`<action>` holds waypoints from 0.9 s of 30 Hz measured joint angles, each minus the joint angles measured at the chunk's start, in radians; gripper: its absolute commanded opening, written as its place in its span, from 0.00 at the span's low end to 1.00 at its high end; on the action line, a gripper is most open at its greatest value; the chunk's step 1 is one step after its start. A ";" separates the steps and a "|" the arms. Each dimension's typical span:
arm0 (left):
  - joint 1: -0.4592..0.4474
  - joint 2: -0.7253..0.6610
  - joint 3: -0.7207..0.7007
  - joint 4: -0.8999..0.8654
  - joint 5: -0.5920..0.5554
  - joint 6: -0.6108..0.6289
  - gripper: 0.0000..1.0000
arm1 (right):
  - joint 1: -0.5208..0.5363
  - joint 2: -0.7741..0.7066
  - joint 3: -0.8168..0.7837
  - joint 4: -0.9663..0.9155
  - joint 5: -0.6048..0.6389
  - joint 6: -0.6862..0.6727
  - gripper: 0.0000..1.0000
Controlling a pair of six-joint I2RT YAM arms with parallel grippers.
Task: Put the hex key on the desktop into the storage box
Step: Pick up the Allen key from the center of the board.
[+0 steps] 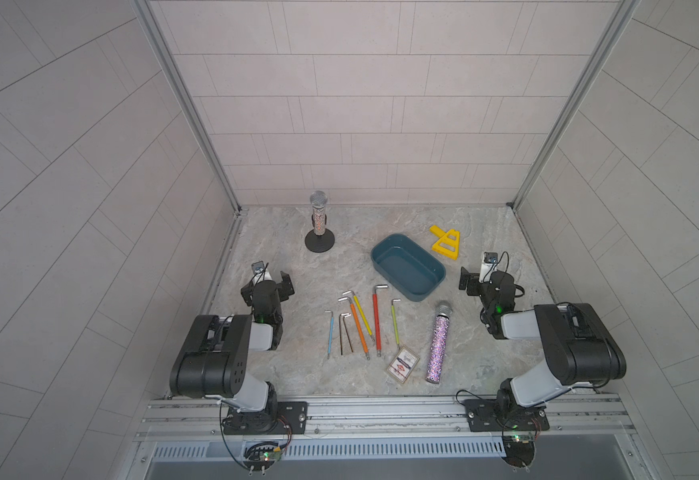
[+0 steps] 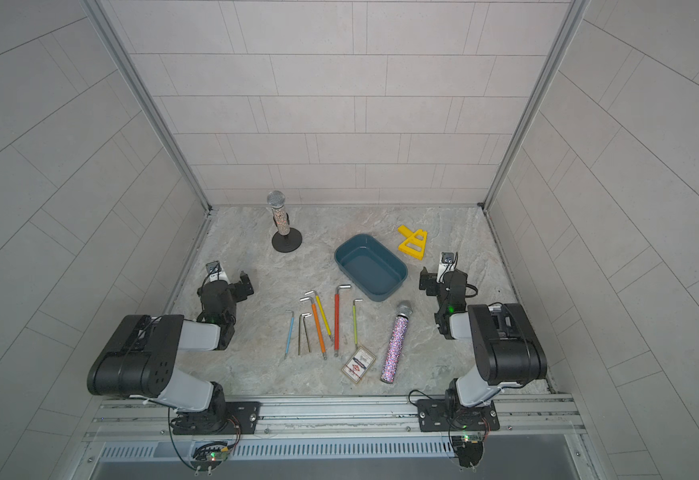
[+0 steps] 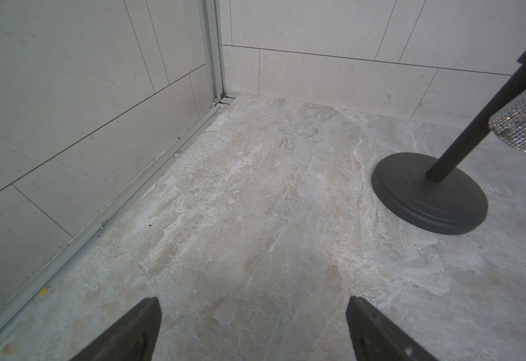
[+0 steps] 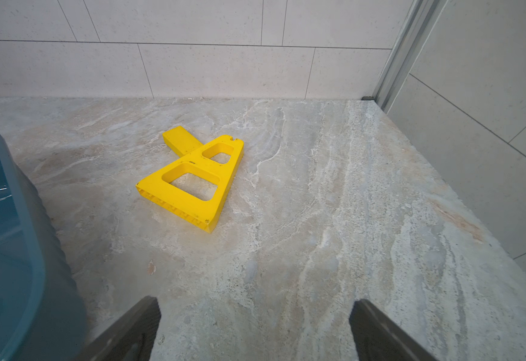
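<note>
My left gripper (image 3: 253,328) and right gripper (image 4: 255,331) both hang empty, fingers wide apart. In a top view the hex keys (image 1: 358,328) lie in a crowded row at lower centre of the desktop (image 1: 289,357), and the empty storage box (image 1: 421,296) sits just upper right. They're thin, so I may pinch two together or skid one away.

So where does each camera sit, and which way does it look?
Top views: high above the front rail, looking down at the grey-beige marbled desktop; the left arm and right arm show.
Left wrist: on the left arm, facing the black round stand base; left end effector tips show.
Right wrist: on the right arm, facing the yellow triangular plastic frame; right end effector tips show.
Shared: that frame shows in both top views.
</note>
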 measured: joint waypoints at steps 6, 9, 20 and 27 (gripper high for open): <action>-0.024 -0.108 -0.057 -0.009 -0.037 0.008 1.00 | 0.002 -0.210 -0.002 -0.145 0.072 0.010 1.00; -0.067 -0.247 -0.046 -0.081 -0.066 0.031 1.00 | 0.006 -0.341 0.033 -0.199 0.098 0.011 1.00; -0.102 -0.644 0.095 -0.399 -0.048 -0.096 1.00 | 0.016 -0.626 0.377 -0.685 0.077 0.267 1.00; -0.114 -0.801 0.294 -0.654 0.108 -0.478 1.00 | -0.013 -0.579 0.464 -0.749 -0.176 0.748 1.00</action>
